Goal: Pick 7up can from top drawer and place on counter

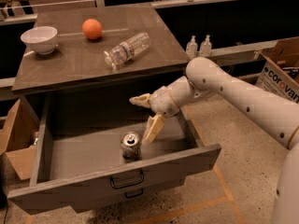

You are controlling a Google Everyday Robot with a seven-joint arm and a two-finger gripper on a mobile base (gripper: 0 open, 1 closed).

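White bowl (40,38), orange (92,29), toppled water bottle (126,48); two small pump bottles (192,47); cardboard box (280,71) at right

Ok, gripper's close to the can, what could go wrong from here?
The gripper hangs open just beside and above the upright 7up can; its lower finger could knock the can over. The can stands close behind the top drawer front panel, leaving little room for a finger there. On the counter, the water bottle lies on its side and may roll if bumped.

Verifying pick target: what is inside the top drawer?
The top drawer holds one 7up can, upright near its front; the open gripper hangs right of it. The front panel hides the can's base.
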